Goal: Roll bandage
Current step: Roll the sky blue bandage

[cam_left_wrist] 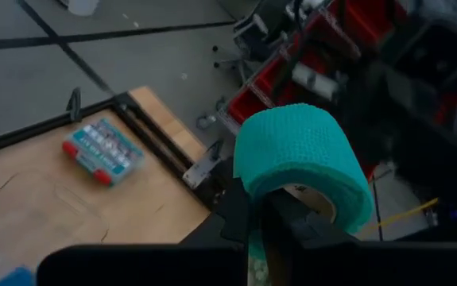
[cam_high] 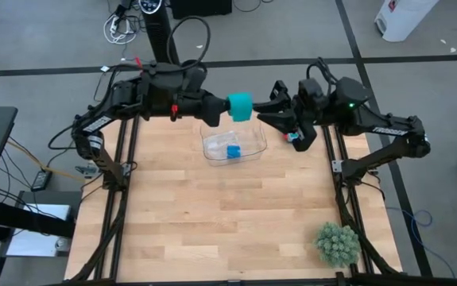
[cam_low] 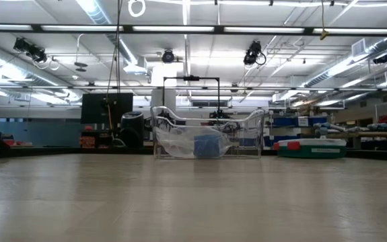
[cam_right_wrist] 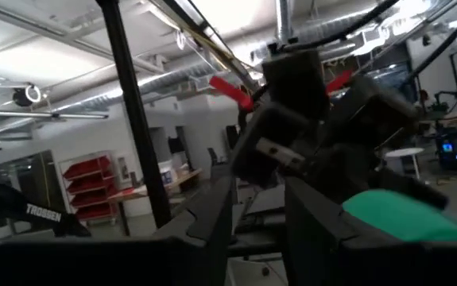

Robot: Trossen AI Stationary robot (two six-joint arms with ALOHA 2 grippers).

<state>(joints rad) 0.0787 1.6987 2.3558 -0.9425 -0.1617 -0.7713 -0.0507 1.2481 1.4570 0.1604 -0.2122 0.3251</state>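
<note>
One teal-green soft fabric bandage [cam_high: 240,106], wound into a fat coil, is hanging in the air above the far edge of the tabletop [cam_high: 228,214], between the two arms. The left end effector [cam_high: 218,109] is gripping it: in the left wrist view the two dark fingers [cam_left_wrist: 236,214] are pressing close together on the coil's lower rim, with the roll [cam_left_wrist: 301,163] standing up above them and its pale core showing. The right end effector [cam_high: 266,111] is sitting just beside the coil on its other side, pointing toward it; in the right wrist view its fingers [cam_right_wrist: 212,214] are standing a moderate way apart with nothing between them, and the teal coil [cam_right_wrist: 399,214] is showing off to one side, near the left arm's dark housing.

Below and slightly nearer the camera than the coil, a clear plastic tray [cam_high: 252,143] is resting on the light wooden tabletop, holding a small blue roll [cam_high: 233,151]; the low view is showing the same tray [cam_low: 254,124] with the blue roll [cam_low: 208,146] and some clear wrapping inside. A green spiky ball-shaped plant [cam_high: 338,244] is sitting at the near right corner of the tabletop, well apart from the tray. A small compartment box with red clasps [cam_left_wrist: 102,151] is lying on a wooden surface in the left wrist view.
</note>
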